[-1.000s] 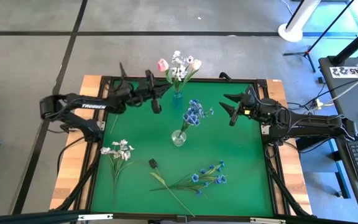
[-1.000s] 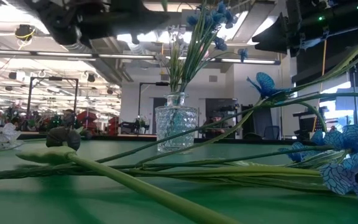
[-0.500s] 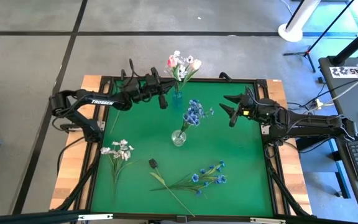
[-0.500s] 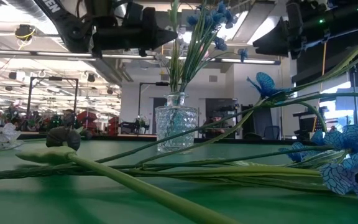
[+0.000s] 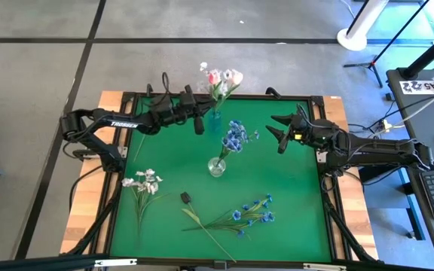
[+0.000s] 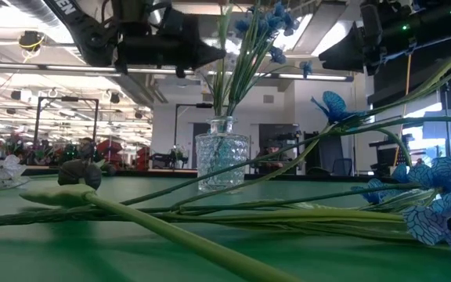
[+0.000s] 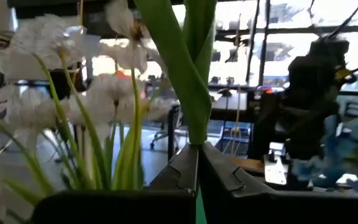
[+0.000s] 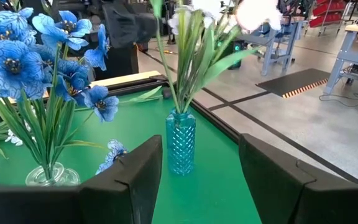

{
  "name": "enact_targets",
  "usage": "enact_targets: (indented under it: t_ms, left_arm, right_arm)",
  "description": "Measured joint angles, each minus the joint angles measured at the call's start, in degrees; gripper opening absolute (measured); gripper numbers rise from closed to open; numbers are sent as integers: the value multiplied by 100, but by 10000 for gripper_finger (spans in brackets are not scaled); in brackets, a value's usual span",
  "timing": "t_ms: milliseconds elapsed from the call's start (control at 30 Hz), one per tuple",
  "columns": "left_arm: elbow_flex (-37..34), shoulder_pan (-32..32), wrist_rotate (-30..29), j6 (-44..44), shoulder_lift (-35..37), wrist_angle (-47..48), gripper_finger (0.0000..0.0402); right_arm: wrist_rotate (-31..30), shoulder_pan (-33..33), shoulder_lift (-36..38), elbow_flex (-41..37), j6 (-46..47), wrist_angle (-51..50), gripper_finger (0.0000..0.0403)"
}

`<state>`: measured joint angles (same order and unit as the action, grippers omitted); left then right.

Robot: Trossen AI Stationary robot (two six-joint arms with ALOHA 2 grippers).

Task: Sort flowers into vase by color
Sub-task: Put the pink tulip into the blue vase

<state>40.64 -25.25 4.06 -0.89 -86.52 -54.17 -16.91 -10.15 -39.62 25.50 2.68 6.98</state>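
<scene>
Left hand (image 5: pixel 200 120) pinched shut on upright pink tulip stem (image 7: pixel 194 81) in blue vase (image 8: pixel 181 142); right hand (image 5: pixel 276 129) spread empty.

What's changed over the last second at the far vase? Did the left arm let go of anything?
The left gripper moved down a little at the blue glass vase, fingers shut on a green stem; nothing was released. The pink and white bouquet shifted slightly. The right gripper, the clear vase of blue flowers and the loose white spray and blue spray stayed put.
</scene>
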Motion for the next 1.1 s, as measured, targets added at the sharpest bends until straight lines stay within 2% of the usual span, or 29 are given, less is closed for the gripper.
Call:
enact_targets:
  t_ms: [200, 667, 767, 1100]
  left_arm:
    - [0, -94, -66, -35, 0, 523, 0]
    - [0, -98, -161, -206, 0, 924, 3]
    - [-1, -98, -397, -321, 0, 1072, 20]
    - [-2, -35, -475, -409, 37, 1685, 108]
  right_arm:
    - [-30, 0, 0, 0, 0, 2, 209]
    - [-42, 1, -1, 0, 5, 62, 209]
    - [-42, 2, -2, 0, 36, 63, 209]
    - [-42, 2, -1, 0, 53, 63, 209]
